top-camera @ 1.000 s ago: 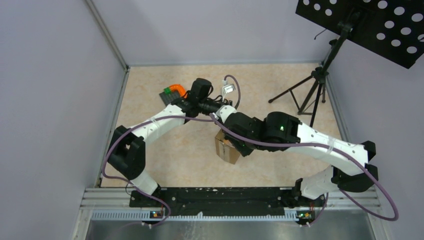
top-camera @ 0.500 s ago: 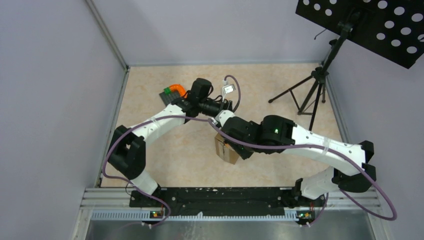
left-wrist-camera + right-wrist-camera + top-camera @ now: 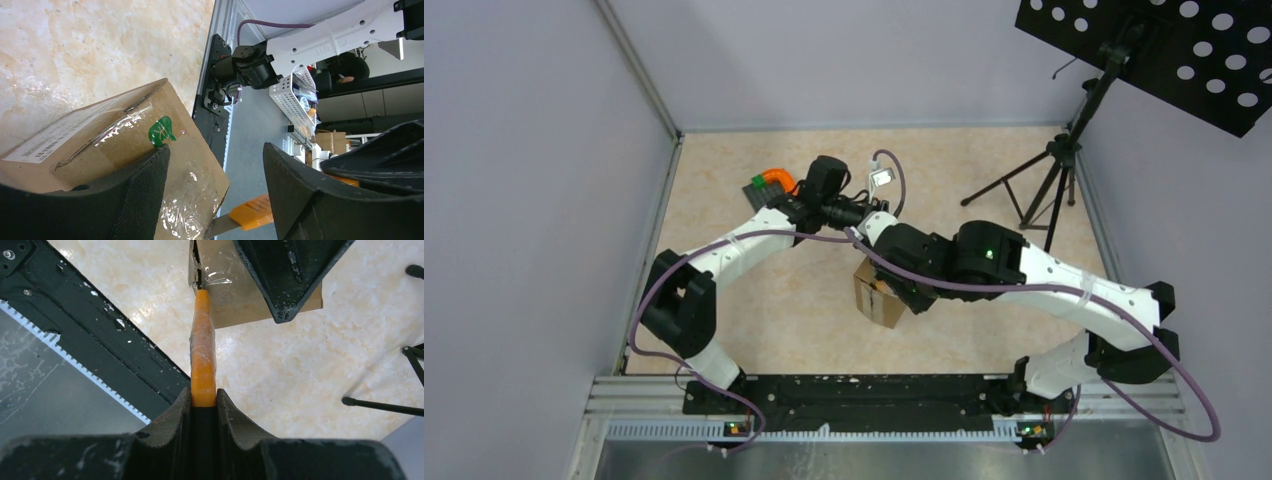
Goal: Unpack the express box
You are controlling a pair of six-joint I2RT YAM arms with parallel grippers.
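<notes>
The express box (image 3: 876, 298) is a small brown carton with a clear tape seam, standing on the marbled floor mid-table. Seen close in the left wrist view, the express box (image 3: 100, 130) carries a white label and a green sticker. My left gripper (image 3: 216, 150) is open, with one finger (image 3: 140, 200) resting on the carton and the other apart from it. My right gripper (image 3: 203, 395) is shut on an orange knife (image 3: 202, 350). Its blade tip touches the taped edge of the express box (image 3: 240, 300). The orange knife (image 3: 250, 212) also shows between the left fingers.
A grey tray with an orange and green item (image 3: 769, 185) lies behind the arms. A black tripod (image 3: 1044, 190) with a perforated panel (image 3: 1164, 50) stands at the right. Walls close in left and back; a black rail (image 3: 854, 395) runs along the near edge.
The right arm swung a little to the left half a second ago and has come back. The knife stays at the box. The left arm has held still.
</notes>
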